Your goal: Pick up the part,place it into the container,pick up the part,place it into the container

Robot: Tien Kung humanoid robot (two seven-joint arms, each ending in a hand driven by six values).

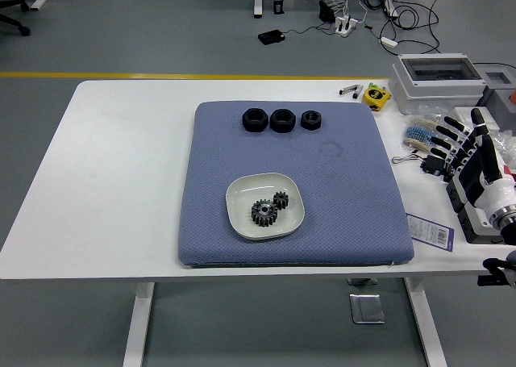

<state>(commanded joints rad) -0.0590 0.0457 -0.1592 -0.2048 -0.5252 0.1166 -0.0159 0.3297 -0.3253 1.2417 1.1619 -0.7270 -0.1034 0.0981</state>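
Observation:
A white dish [265, 206] sits on the blue mat [347, 198], near its front middle. Two dark gears lie in the dish: a larger one [264, 213] and a smaller one [281, 199] touching it at its upper right. Three black nuts stand in a row at the mat's far edge: left [255, 119], middle [282, 120], right [310, 119]. My right hand [463, 145] is at the table's right edge, off the mat, fingers spread and empty. My left arm is out of view.
At the right of the table are a grey box [435, 81], a yellow tape measure [375, 95], bagged small parts [419, 133] and a purple card [431, 229]. The white table [121, 173] lies to the mat's left.

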